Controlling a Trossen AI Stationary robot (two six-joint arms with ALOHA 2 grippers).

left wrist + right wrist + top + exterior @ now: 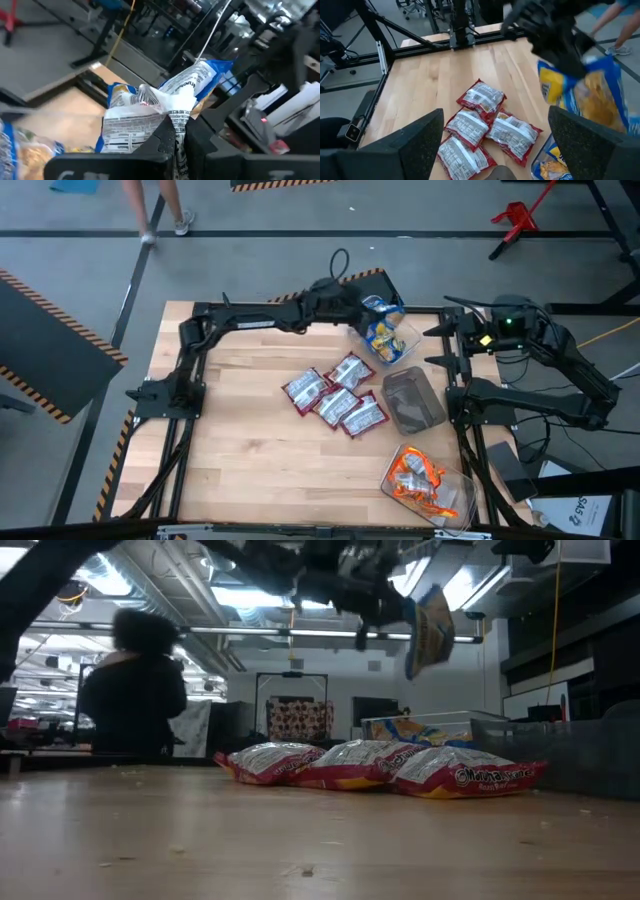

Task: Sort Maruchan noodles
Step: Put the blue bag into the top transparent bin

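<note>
High view: the left tool hangs over the clear tub of blue packets at the far right of the counter, clamped on a blue-and-yellow packet. Landmark for all places: that tub.
Red group: four red packets lie on the counter just toward the near left of the tub, overlapping each other.
Other tubs: a dark grey tub sits nearer than the landmark tub, and a clear tub of orange packets nearer still.
Right tool: its arm waits beyond the counter's right edge; the tool is seen from above at that edge.
Low view: the blue packet dangles high above the tub, tilted, held by the middle of its back. Risk: released from this height it may flutter, strike the rim and land outside.
Left wrist view: the left tool pinches only the gathered film at the middle of the packet's back. Risk: slick film could slide out early, over the counter instead of the tub.
Right wrist view: the right tool stands spread wide, empty, facing the red packets on the side away from the tub. Risk: the overlapped red packets could come up two at a time, or get shoved about. The blue packet hangs above the tub's contents.
</note>
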